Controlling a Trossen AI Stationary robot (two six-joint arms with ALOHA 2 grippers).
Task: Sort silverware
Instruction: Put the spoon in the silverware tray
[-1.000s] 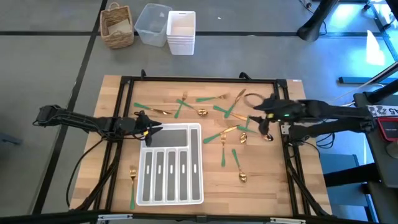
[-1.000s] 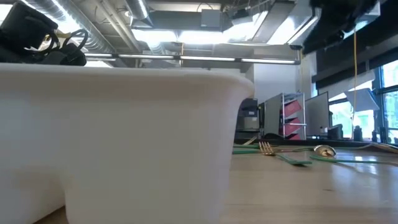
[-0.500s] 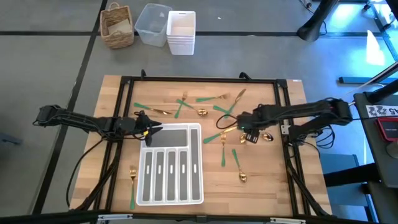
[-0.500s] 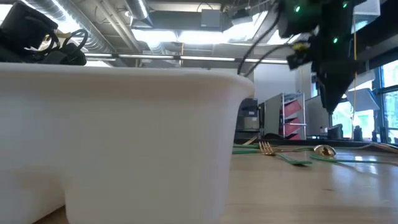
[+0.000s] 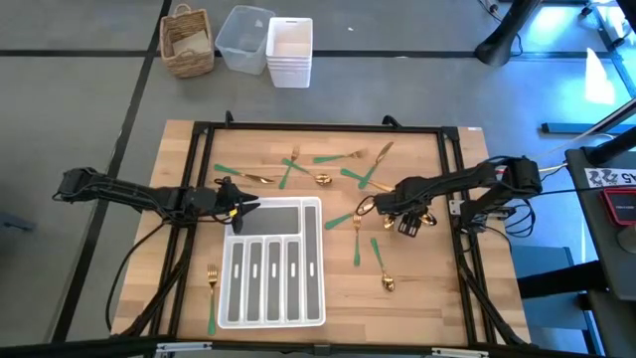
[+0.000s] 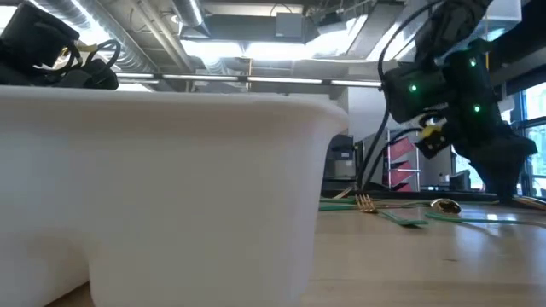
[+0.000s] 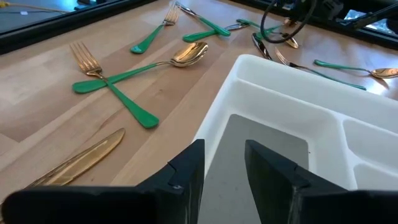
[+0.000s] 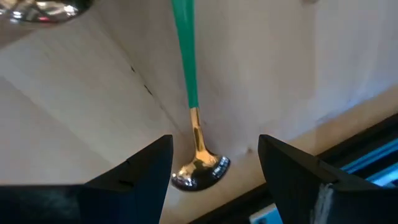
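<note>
Hovering low over the wooden surface (image 5: 427, 288), my right hand (image 5: 406, 222) has its fingers (image 8: 140, 171) spread wide with nothing between them yet — they straddle a spoon (image 8: 194, 152) lying flat on the wood, its gold bowl sitting in the gap and its green handle running straight away from me. I judge the pose deliberate: fingers either side of the thin neck, so that closing would pinch it across its narrow width. That spoon lies near the surface's right rail, just beside the hand in the high view. My left hand (image 5: 241, 207) waits at the far end of the white organizer tray (image 5: 318, 261), fingers (image 7: 186, 177) parted and holding nothing, poised over the tray's wide cross compartment. The tray's compartments look empty, so the sorting seems barely begun. The rest of the silverware (image 5: 328, 169) is scattered across the far half of the surface — forks, spoons and a knife, some crossing each other — with one fork (image 5: 212, 293) left of the tray and one more spoon (image 5: 384, 270) near its right side.
</note>
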